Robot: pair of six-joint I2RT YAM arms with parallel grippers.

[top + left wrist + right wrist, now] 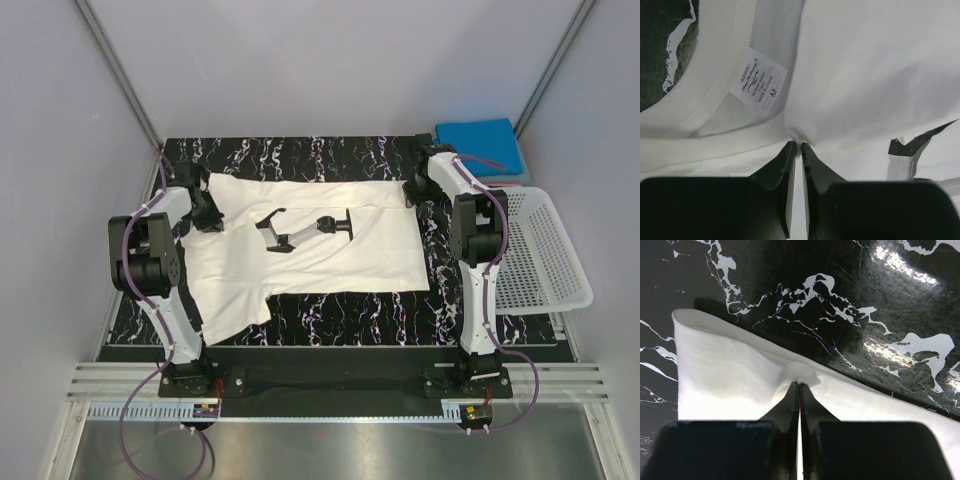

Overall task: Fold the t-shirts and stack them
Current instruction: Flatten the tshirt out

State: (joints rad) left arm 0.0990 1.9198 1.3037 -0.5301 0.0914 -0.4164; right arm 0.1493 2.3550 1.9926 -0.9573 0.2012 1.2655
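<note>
The left gripper [795,146] has its jaws drawn almost together, only a slit between them, and the tips nip a small pucker of the white t-shirt [340,262] just beside the neck opening, near the size label [759,82] sewn inside the collar [710,100]

The right gripper [799,385] has its jaws pressed together on a little bump of the same shirt, right at a stitched edge

From above, this shirt lies partly folded across the middle of the black marbled table [340,312], with the neck toward the left arm, the black print [300,230] facing up, and one sleeve reaching toward the near left

A folded blue t-shirt [478,138] sits at the far right corner, apart from the white one

A white basket [545,255] stands at the table's right side, beside the right arm
</note>
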